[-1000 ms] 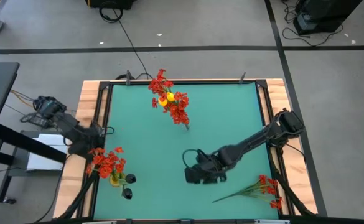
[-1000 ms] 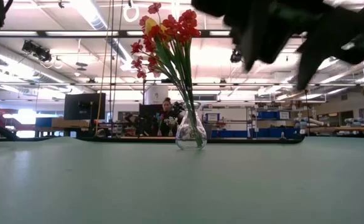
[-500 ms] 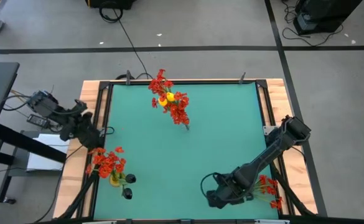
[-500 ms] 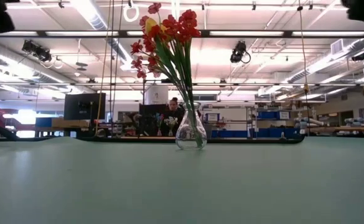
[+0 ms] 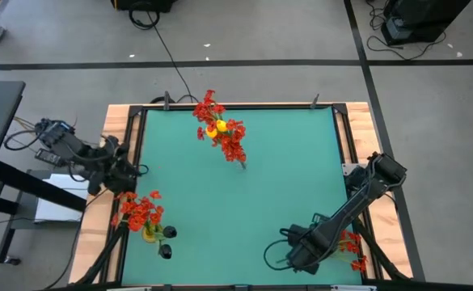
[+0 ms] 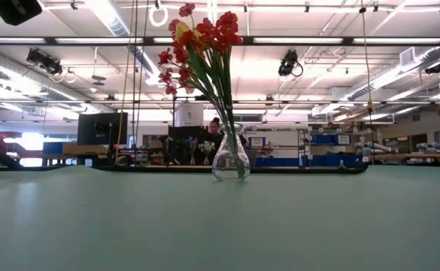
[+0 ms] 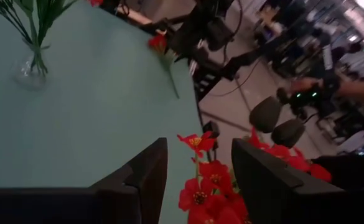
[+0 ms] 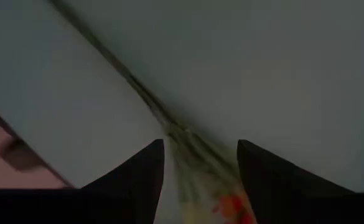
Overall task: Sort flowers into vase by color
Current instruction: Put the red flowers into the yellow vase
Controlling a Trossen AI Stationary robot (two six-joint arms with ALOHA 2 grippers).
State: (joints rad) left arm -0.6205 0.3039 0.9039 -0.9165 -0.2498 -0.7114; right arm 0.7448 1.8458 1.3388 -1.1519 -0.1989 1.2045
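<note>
A loose red sprig (image 5: 351, 243) lies flat near the table's near right corner, its stem pointing left. My right gripper (image 5: 295, 254) is down over that stem; in the right wrist view it (image 8: 200, 163) is open, with the stem (image 8: 145, 93) running between its fingers. A clear vase (image 5: 242, 162) at the far middle holds red flowers and two yellow blossoms (image 5: 220, 127). A second vase (image 5: 151, 234) at the near left holds red blossoms (image 5: 141, 210). My left gripper (image 7: 197, 169) is open above those blossoms (image 7: 214, 180).
The wooden table rim (image 5: 115, 129) frames the green mat (image 5: 285, 178), whose middle is bare. The low view shows the far vase (image 6: 229, 158) and a person (image 6: 213, 139) in the room behind. Cables run beside the left arm (image 5: 62, 145).
My right gripper has swung from the middle of the table toward the near right corner and come down over the loose sprig's stem, leaving the low view. My left arm has shifted a little toward the table's far side and turned. The flowers and vases have not moved.
</note>
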